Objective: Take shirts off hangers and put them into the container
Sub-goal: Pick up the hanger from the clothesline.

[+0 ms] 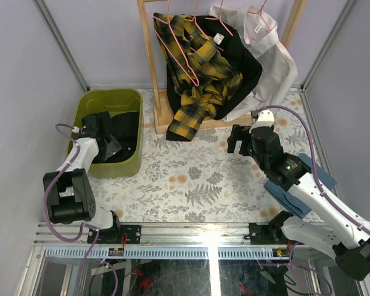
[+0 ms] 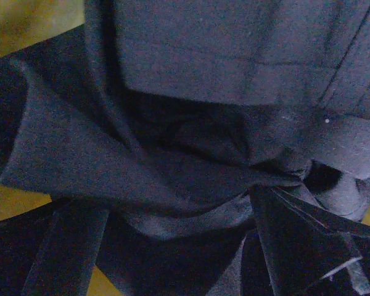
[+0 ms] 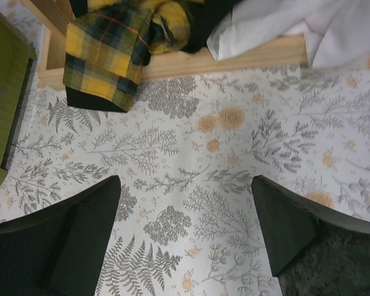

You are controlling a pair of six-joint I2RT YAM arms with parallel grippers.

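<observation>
The left pincer (image 1: 106, 137) is down inside the green tub (image 1: 134, 97), right over a crumpled black shirt (image 2: 172, 160). Its wrist camera shows only dark folds of that cloth, with a little of the tub's olive wall at the edges. This pincer stands wide. The tub sits at the left of the flowered tabletop (image 1: 191, 179), and this shirt lies in it, off any hanger. The right pincer (image 3: 185, 185) stands wide with nothing between its fingers (image 3: 86, 234), hovering over bare tabletop just in front of the wooden rack (image 1: 149, 68). Beyond it, the hem of the plaid shirt (image 1: 200, 83) hangs down over the rack's base board, and the white shirt (image 1: 276, 68) drapes onto the same board further right. In the overhead view the plaid shirt, a second black shirt (image 1: 246, 68) behind it and the white shirt all hang on the rack. Thin pink hangers (image 1: 179, 46) lie across the plaid shirt, and another shows at the white shirt's collar. A folded blue cloth (image 1: 287, 198) lies under the right arm, near the tabletop's right edge.
</observation>
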